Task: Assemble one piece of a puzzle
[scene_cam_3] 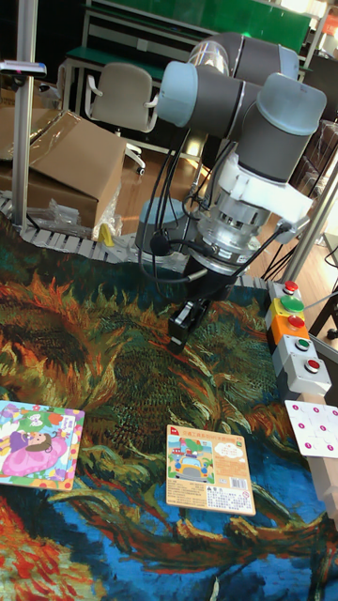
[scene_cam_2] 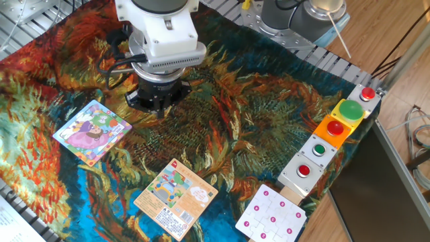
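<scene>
Seen from the fixed camera, the UR5 arm reaches down over a cloth printed with orange sunflowers [scene_cam_2: 255, 114], its white wrist vertical and the claw [scene_cam_2: 156, 107] pointing at the fabric; the fingers are hidden under the black flange here, so their state cannot be told from this angle. The puzzle [scene_cam_2: 92, 131], a small square cartoon jigsaw with a figure in a pink dress, lies flat to the claw's lower left in the picture, apart from it and untouched. A tan-orange card [scene_cam_2: 176, 197] with printed text lies further down the frame, and a white card with pink dots [scene_cam_2: 271, 216] sits lower right, just beside a row of button boxes [scene_cam_2: 334, 134] along the table edge. From the tall fixed camera, the grey elbow and wrist joints fold downward and the claw [scene_cam_3: 186, 330] shows its dark fingers close together with nothing between them, hanging well above the cloth. Here the puzzle [scene_cam_3: 38, 444] is cut by the left frame edge, below and left of the claw. This angle alone shows a cardboard box [scene_cam_3: 58, 169] and an office chair [scene_cam_3: 122, 99] behind the table.
</scene>
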